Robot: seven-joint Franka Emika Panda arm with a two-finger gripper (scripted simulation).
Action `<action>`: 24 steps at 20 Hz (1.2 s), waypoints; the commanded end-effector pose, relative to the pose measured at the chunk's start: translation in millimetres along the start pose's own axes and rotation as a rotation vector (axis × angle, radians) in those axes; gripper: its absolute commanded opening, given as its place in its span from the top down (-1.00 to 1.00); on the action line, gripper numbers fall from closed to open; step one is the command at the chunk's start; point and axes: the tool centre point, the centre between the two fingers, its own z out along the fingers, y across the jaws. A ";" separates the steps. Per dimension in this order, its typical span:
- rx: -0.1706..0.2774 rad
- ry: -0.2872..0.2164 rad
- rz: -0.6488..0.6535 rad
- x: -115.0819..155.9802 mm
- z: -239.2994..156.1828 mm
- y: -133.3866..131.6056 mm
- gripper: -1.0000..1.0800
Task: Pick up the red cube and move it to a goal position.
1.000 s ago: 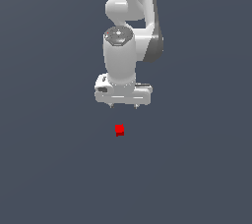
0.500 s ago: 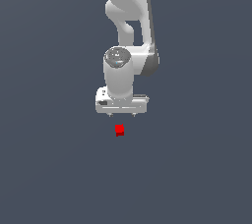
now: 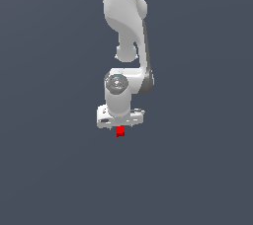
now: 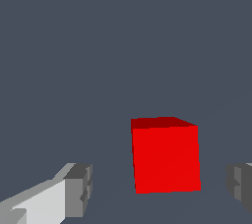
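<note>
From the exterior view, you have the claw down low over the red cube, which sits on the grey floor and peeks out just beneath the white hand, lined up for a straight grab.

From the wrist view, your fingertips are spread, one either side of the cube with gaps showing, nothing pinched yet; closing looks like your next move.
</note>
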 end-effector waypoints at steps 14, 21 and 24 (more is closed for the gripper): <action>-0.007 -0.004 -0.051 8.1 30.5 5.3 1.00; -0.007 -0.004 -0.051 8.0 30.2 5.4 1.00; -0.007 -0.004 -0.051 7.6 27.9 5.1 1.00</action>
